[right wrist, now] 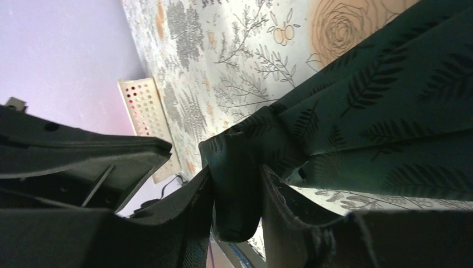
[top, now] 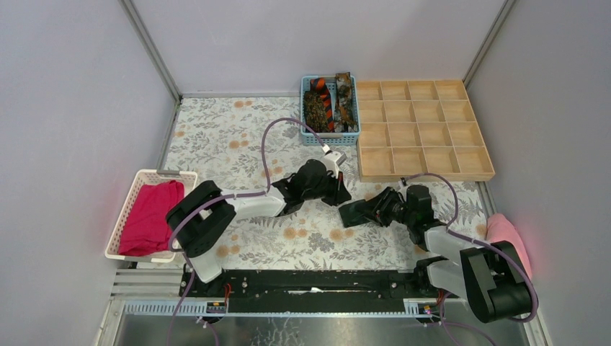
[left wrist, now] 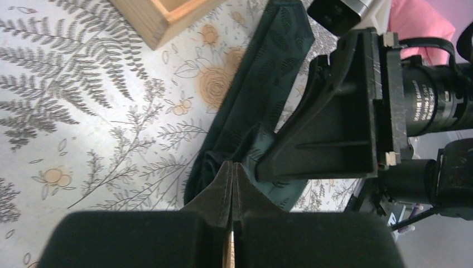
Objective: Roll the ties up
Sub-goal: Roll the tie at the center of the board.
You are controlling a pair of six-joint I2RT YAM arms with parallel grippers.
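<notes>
The leaf-patterned black-green tie [top: 354,213] lies on the flowered table between the two grippers. In the left wrist view it [left wrist: 262,84] runs from the top down to a bunched, rolled end [left wrist: 207,165]. My right gripper [right wrist: 237,178] is part open around that rolled end, a thick dark fold between its fingers [right wrist: 187,215]. From above, the right gripper [top: 366,210] sits at the tie's right side. My left gripper [left wrist: 231,167] is shut with nothing between its jaws, its tips right at the roll, and from above it [top: 339,190] is just left of the tie. More ties [top: 328,104], mottled brown and orange-striped, lie in the blue basket [top: 308,135].
A wooden compartment tray [top: 421,173] stands at the back right, its corner [left wrist: 162,19] close to the tie. At the left edge a white basket [top: 137,189] holds a magenta cloth [top: 151,216]. A pale pink cloth [top: 508,238] lies at the right edge.
</notes>
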